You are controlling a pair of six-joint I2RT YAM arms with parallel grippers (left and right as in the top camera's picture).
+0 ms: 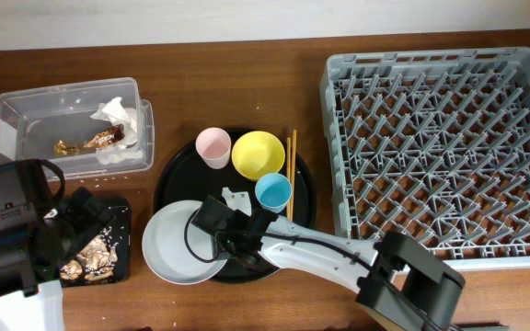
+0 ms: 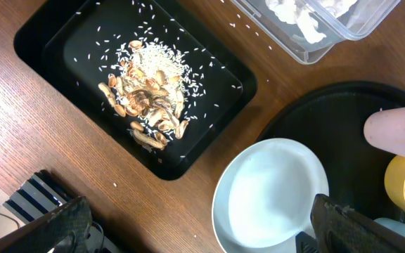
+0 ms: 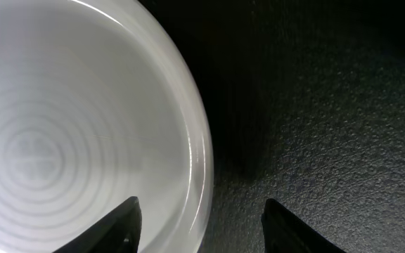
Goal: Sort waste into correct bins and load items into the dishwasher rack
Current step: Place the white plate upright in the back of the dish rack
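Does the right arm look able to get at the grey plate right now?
Likely yes: the right gripper stands open astride the rim of the grey plate, with nothing else in between.

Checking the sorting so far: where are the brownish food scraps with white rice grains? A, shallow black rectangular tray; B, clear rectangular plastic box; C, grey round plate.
A: the brownish food scraps lie piled in the shallow black rectangular tray.

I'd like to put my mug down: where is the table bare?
Bare wood lies beyond the round tray, between the clear box and the rack. The narrow strip between tray and rack is free. The tray is crowded with cups and bowl.
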